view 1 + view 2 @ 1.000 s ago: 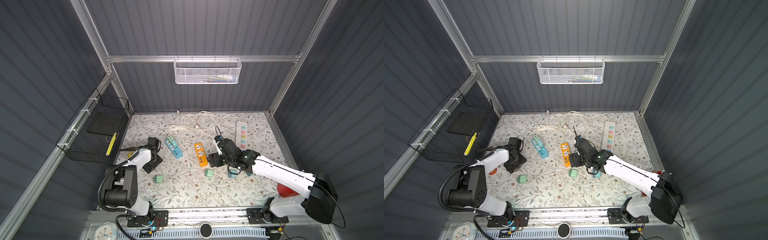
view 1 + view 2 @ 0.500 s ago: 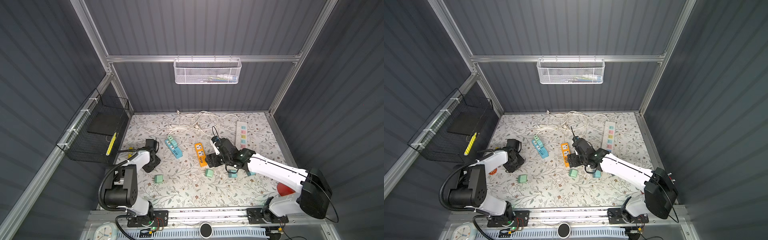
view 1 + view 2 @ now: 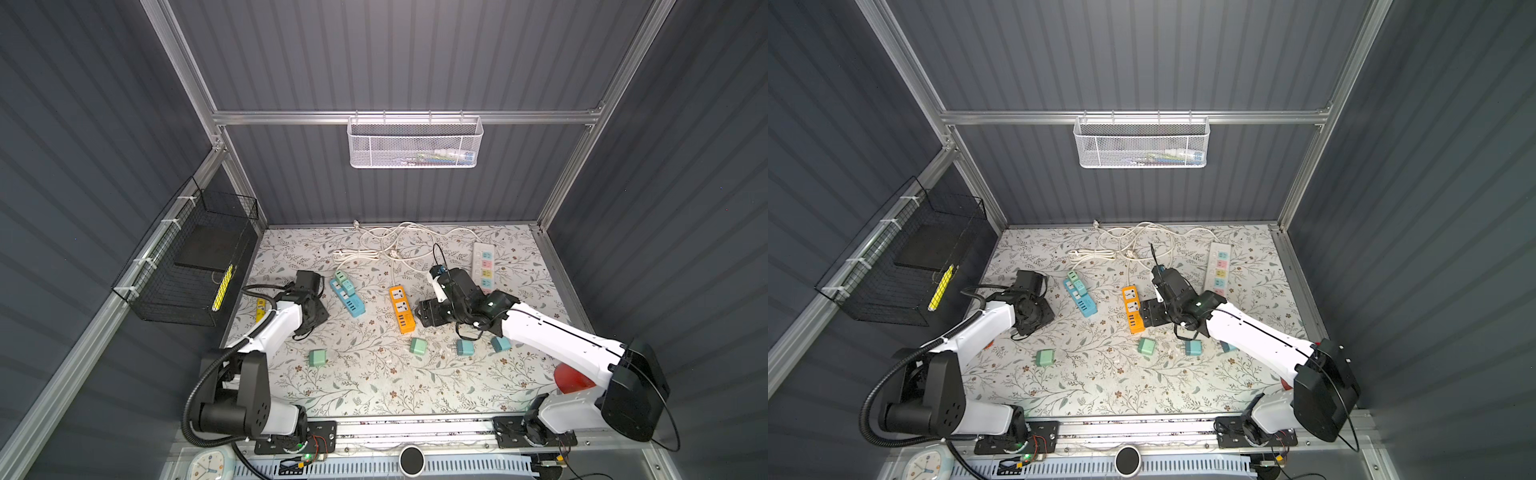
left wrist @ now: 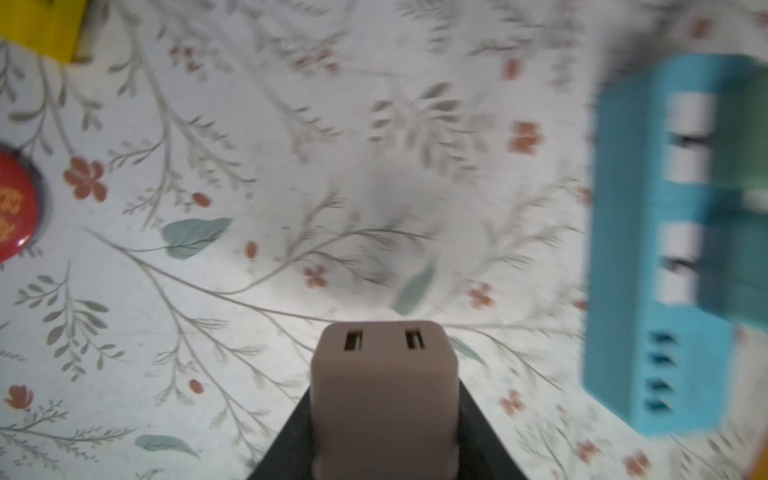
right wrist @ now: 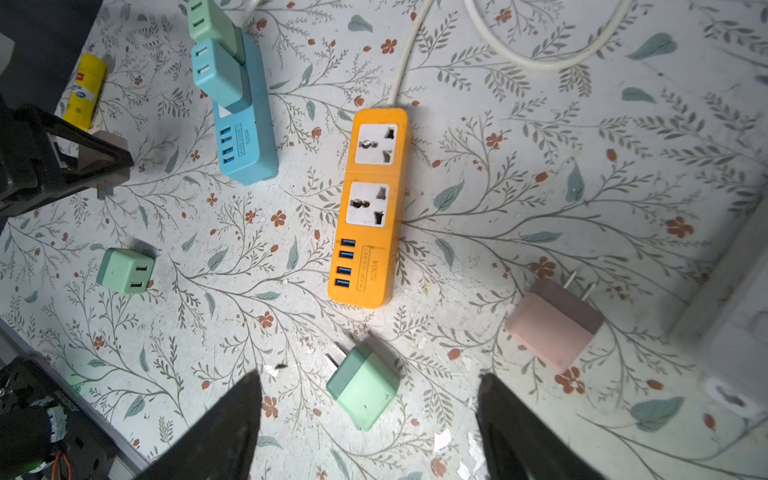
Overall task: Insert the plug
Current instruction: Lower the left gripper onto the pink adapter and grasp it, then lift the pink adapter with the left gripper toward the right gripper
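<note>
At 9 o'clock on the bench in both top views sits the left tool, its black body covering whatever it carries. Left wrist view fills that in: the tool is pinching a mauve plug, one dark finger on each flank, and the two-slot face pokes out past the tips. Right wrist view catches the same mauve plug side-on, wedged between those fingers. Cannot tell whether it clears the bench.

Blue strip lies at 3 o'clock of the left tool in the top views, near but apart from the mauve plug. It is blurred in the left wrist view and sharp in the right wrist one. A green charger and a teal charger are seated in its 12 o'clock end.

Orange strip is mid-bench, with the right tool just at its 3 o'clock. Top views don't settle how that tool stands. Right wrist view does: the fingers are spread wide, with a mint plug on its side on the bench showing between them. In a top view that mint plug is at 6 o'clock of the right tool, apart from it.

White strip is at 1 o'clock of the right tool. Yellow tube is at 9 o'clock of the left tool, by the bench edge.
</note>
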